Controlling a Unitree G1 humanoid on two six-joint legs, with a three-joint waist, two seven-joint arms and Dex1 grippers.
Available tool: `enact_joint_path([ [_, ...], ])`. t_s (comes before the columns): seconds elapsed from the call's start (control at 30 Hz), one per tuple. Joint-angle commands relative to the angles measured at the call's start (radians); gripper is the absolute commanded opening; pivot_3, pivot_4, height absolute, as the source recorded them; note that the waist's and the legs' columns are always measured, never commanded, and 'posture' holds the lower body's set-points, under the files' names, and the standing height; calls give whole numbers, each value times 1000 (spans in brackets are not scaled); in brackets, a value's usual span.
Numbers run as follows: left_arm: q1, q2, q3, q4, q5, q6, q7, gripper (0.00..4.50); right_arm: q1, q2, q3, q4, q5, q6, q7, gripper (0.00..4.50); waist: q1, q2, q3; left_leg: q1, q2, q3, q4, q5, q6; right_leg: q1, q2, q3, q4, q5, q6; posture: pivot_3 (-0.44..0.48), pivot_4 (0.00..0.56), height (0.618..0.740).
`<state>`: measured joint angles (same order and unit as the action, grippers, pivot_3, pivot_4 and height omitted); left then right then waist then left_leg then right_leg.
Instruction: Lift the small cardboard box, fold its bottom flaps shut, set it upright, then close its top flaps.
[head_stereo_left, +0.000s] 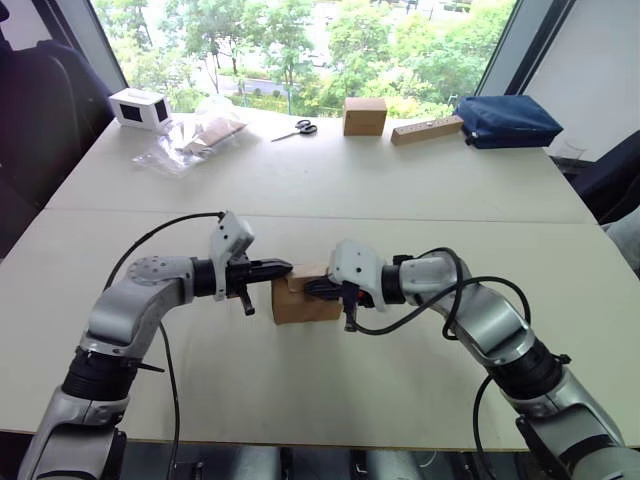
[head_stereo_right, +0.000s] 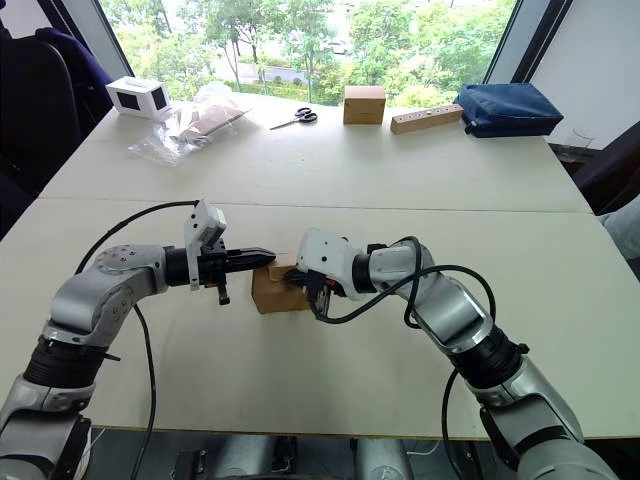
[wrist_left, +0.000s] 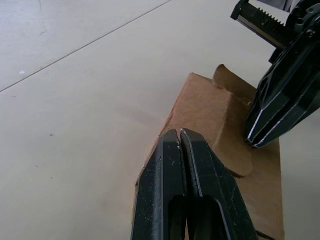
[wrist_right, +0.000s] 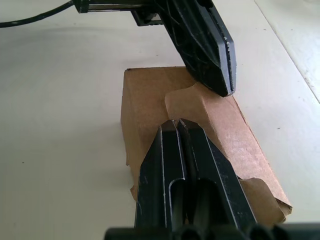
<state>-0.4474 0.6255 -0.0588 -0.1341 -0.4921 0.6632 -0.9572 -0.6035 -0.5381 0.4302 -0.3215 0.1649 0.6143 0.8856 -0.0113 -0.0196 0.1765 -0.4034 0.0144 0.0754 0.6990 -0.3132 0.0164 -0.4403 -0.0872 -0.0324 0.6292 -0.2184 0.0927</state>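
While both closed grippers press the top flaps, small cardboard box upright

Both arms are bent at the elbow and reach inward, forearms roughly level, so the two grippers point at each other and nearly meet. The left gripper has its fingers pressed together. The right gripper is likewise closed, fingertip to fingertip.
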Motion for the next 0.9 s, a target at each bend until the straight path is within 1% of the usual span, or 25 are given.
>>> enact_joint_path([
  [0.03,-4,-2,25,-32,-21,6,4,51,-22,7,6,28,-47,-26,-20,0,0,0,0,0,0,0,0,0,0,0,0,0,0,0,0,0,150,740],
  [0.3,-4,-7,24,-38,-28,16,13,51,-31,10,24,52,-93,-57,-17,0,0,0,0,0,0,0,0,0,0,0,0,0,0,0,0,0,150,740],
  [0.47,-16,-17,30,-22,-24,12,28,51,-17,48,-54,-10,18,2,7,0,0,0,0,0,0,0,0,0,0,0,0,0,0,0,0,0,150,740],
  [0.57,-28,-24,37,-7,-26,10,38,51,-10,47,-77,-45,63,24,27,0,1,0,0,0,0,0,0,0,0,0,0,0,0,0,0,0,150,740],
  [0.77,-46,-41,46,6,-34,17,53,51,8,28,-61,-88,79,36,48,0,0,0,0,0,0,0,0,0,0,0,0,0,0,0,0,0,150,740],
  [0.9,-36,-39,40,-16,-45,35,43,51,5,33,-33,-61,32,12,23,0,-1,0,0,0,0,0,0,0,0,0,0,0,0,0,0,0,150,740],
])
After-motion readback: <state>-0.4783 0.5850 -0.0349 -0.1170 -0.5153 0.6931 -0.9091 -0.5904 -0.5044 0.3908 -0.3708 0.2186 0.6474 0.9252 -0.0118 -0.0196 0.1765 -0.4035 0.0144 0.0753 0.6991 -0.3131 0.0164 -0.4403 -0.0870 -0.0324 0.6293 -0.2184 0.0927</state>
